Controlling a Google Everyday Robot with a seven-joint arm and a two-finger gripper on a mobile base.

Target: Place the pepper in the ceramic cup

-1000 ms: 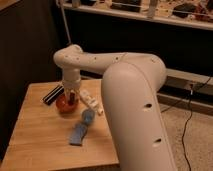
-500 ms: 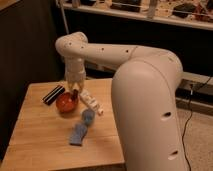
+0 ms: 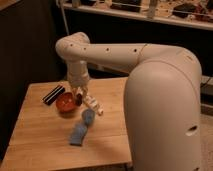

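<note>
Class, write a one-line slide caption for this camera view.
Robot hand, shut on a dark item, hangs beside the orange bowl, above the table, blue cup nearby.

1. Pepper (image 3: 79, 98): small, dark red, pinched between the closed fingers of the gripper (image 3: 79, 96), hanging well above the wooden table (image 3: 40, 135).
2. Ceramic cup (image 3: 88, 116): small, round, pale blue, apparently upright on the table, lying below and slightly right of the pepper, near but apart.

Pale blue ceramic cup (image 3: 88, 116), orange-brown bowl (image 3: 65, 104), blue pad (image 3: 78, 134).
</note>
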